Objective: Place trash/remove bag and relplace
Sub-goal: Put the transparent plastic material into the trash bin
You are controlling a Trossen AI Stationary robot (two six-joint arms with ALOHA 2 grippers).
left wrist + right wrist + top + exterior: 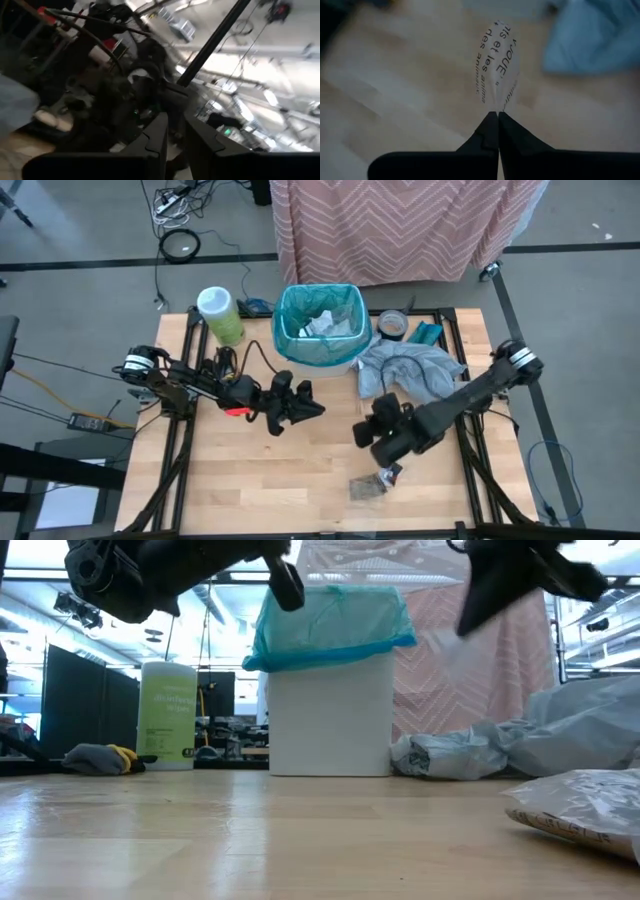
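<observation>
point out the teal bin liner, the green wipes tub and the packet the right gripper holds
teal bin liner (288, 330), high view, left rim
green wipes tub (168, 715), low view, label
clear packet (496, 62), right wrist view, printed middle

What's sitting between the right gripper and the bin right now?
In the high view, the crumpled grey bag lies between the right gripper, shut on a clear packet, and the teal-lined bin.

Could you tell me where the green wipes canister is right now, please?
The green wipes canister stands upright at the table's far left corner in the high view, just left of the teal-lined white bin.
</observation>
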